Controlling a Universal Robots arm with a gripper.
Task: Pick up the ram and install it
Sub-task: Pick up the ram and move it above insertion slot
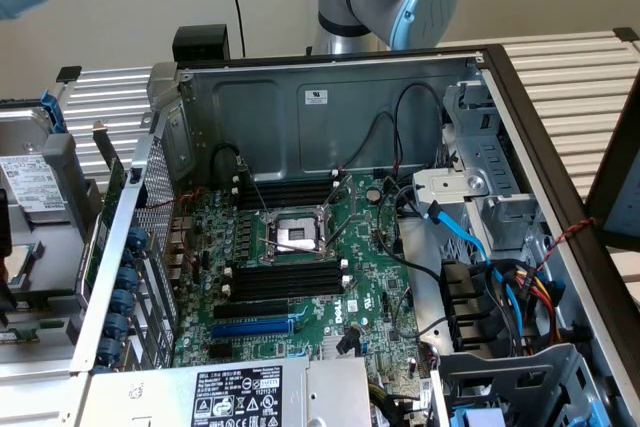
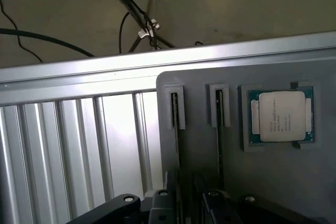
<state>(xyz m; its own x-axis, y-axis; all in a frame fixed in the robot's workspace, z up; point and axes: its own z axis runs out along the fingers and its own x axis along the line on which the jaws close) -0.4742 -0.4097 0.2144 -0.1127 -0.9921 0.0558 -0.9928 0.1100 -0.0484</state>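
The jaws stand a little apart with the end of the left ram stick between them, hanging over a grey holder [image 2: 273,182] on the slatted counter [image 2: 79,145]. What looks like the ram [image 2: 177,124] sits on edge in the holder's nearer slot, showing as a thin dark line. Its long axis runs straight away from the jaws. The long black slots [image 1: 285,280] lie inside the open case [image 1: 330,97].

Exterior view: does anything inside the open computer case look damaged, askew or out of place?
Nothing looks damaged or spilled. The processor socket on the motherboard stands bare, and the long black slots beside it look empty; cables lie loosely at the exterior view's right.
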